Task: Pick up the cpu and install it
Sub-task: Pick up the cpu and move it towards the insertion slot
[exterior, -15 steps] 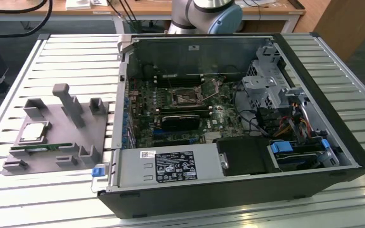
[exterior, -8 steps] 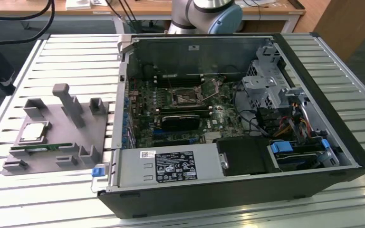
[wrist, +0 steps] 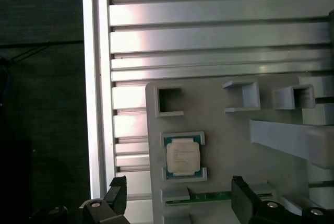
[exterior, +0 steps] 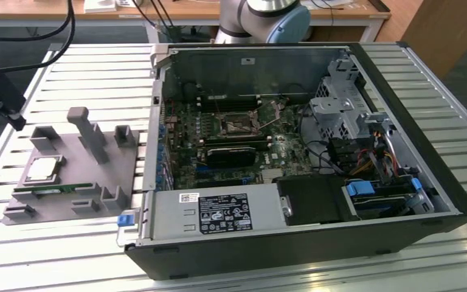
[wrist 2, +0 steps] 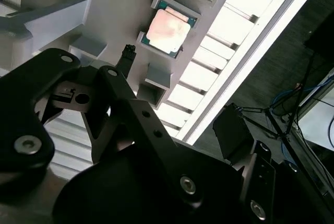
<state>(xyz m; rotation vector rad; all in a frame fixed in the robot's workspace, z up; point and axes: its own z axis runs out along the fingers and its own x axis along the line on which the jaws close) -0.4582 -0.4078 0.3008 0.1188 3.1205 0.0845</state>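
At the exterior view's left, the cpu [exterior: 43, 169] lies on the grey tray [exterior: 92, 177] beside the open computer case [exterior: 298, 158]. In the first wrist view the pincer [wrist: 178, 187] gapes wide, holding nothing, clear of the cpu. In the second wrist view the cpu sits in its tray seat.

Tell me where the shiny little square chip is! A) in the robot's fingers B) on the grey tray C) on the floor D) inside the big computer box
B: the cpu lies flat in its nest on the grey tray, outside the computer case, with nothing gripping it.
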